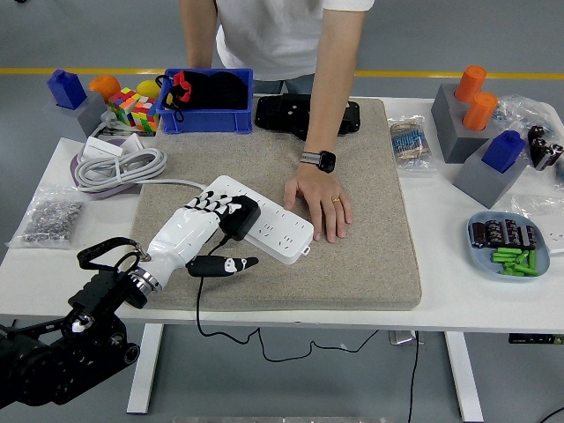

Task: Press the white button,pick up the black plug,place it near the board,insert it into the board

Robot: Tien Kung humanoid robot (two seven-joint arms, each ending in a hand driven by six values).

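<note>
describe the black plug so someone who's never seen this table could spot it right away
Start at the grey felt mat covering the middle of the white table; a long white power strip lies diagonally on its left half. The black plug sits on the strip's near-left part, gripped by the robot's white left hand. It is the only black block on the strip, with a thin black cord trailing over the table edge.

The robot's black left arm reaches in from near left; its white 5-fingered left hand [204,231] is curled, gripping.
</note>
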